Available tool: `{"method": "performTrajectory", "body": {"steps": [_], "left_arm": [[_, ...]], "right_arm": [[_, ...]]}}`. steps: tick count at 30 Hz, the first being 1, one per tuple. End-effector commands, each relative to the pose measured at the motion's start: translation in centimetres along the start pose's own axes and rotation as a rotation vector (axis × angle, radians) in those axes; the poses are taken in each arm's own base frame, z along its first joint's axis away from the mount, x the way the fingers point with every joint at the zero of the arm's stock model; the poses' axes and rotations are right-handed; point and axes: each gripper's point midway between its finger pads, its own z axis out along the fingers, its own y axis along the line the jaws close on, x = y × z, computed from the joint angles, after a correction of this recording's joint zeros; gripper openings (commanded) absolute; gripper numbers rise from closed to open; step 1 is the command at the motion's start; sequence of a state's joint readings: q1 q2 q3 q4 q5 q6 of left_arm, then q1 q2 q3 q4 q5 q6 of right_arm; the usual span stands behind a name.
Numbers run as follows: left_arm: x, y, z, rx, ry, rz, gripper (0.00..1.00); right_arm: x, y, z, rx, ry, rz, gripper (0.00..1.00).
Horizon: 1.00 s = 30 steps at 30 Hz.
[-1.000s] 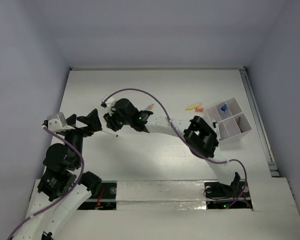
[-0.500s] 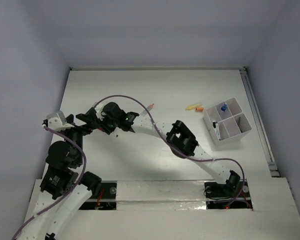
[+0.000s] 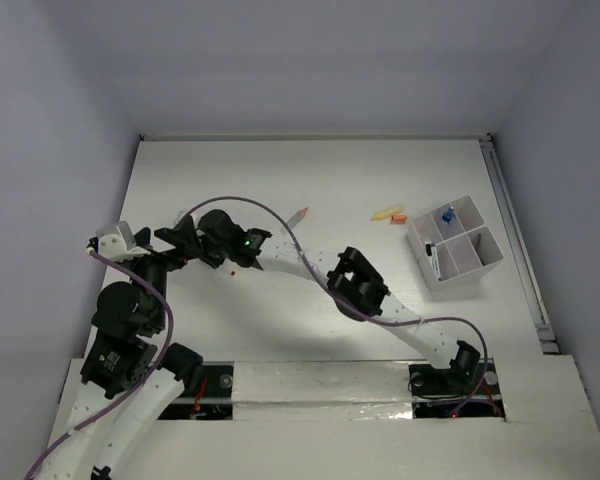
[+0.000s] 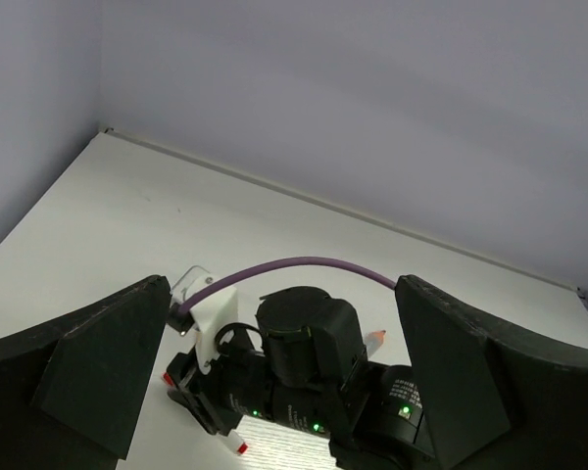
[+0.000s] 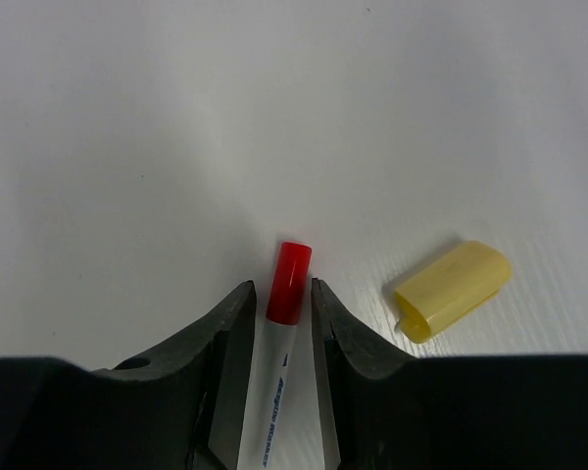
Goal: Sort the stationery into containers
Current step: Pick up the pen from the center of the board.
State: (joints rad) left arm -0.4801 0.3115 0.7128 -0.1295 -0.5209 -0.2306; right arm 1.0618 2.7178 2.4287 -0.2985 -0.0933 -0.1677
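A white pen with a red cap (image 5: 288, 282) lies on the white table. My right gripper (image 5: 276, 294) is closing around it, one jaw on each side of the cap. From above, the right gripper (image 3: 230, 262) is at the table's left, with the red cap (image 3: 235, 270) just showing. My left gripper (image 3: 183, 248) is wide open and empty, facing the right wrist; its view shows that wrist (image 4: 309, 362) and the pen's red tip (image 4: 240, 447). The joined white containers (image 3: 477, 262) stand at the right and hold a blue item (image 3: 446, 215).
A yellow cap (image 5: 453, 289) lies just right of the pen. A white orange-capped tube (image 3: 298, 214) lies behind the right arm. Small yellow (image 3: 383, 213) and orange (image 3: 400, 218) pieces lie left of the containers. The right arm's purple cable (image 3: 250, 203) arches over the spot.
The right arm has swung left toward the left gripper and come down around the red-capped pen. The left gripper has barely shifted. The pen's red tip has stayed in place.
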Motion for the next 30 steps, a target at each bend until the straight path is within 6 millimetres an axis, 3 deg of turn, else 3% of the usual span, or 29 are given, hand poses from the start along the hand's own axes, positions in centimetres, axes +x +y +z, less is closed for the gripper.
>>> {"method": "performTrajectory", "body": {"steps": [1,3,11,14,20,21,22,24,26,28,29,30], "left_arm": [[-1.1,-0.8,0.3,0.025,-0.038,-0.031,0.99],[-1.1,-0.7,0.3,0.026,-0.039,-0.032,0.99],[-1.0,-1.0,0.2,0.042,-0.034,-0.032,0.99],[-1.1,-0.9,0.0,0.044,-0.040,-0.036,0.99],[-1.1,-1.2,-0.1,0.059,-0.039,-0.037,0.99],[-1.1,-1.2,-0.1,0.062,-0.038,-0.037,0.99],[-1.1,-1.3,-0.1,0.067,-0.036,-0.038,0.99],[-1.2,-1.4,-0.2,0.074,-0.037,-0.043,0.99],[-1.4,-1.4,-0.4,0.081,-0.045,-0.046,0.99],[-1.4,-1.5,-0.5,0.089,-0.045,-0.049,0.99],[-1.6,-1.5,-0.6,0.093,-0.052,-0.054,0.99],[-1.6,-1.6,-0.7,0.096,-0.053,-0.056,0.99]], "right_arm": [[5.8,2.2,1.0,0.008,0.178,-0.117,0.35],[6.9,2.3,0.7,0.010,0.211,-0.112,0.29],[5.8,2.7,-1.9,-0.009,0.253,-0.072,0.07],[6.5,3.1,-3.1,-0.033,0.308,-0.076,0.00],[5.4,3.4,-6.8,-0.043,0.321,-0.056,0.00],[6.2,3.6,-7.2,-0.044,0.325,-0.046,0.00],[4.0,3.6,-8.7,-0.036,0.277,-0.023,0.00],[2.3,3.5,-9.9,-0.020,0.213,0.002,0.00],[1.7,2.7,-12.7,0.012,0.172,0.054,0.00],[0.0,0.5,-14.3,0.063,0.072,0.133,0.00],[0.0,-0.1,-16.5,0.086,0.048,0.160,0.00],[-1.3,-1.8,-17.5,0.122,-0.029,0.186,0.00]]}}
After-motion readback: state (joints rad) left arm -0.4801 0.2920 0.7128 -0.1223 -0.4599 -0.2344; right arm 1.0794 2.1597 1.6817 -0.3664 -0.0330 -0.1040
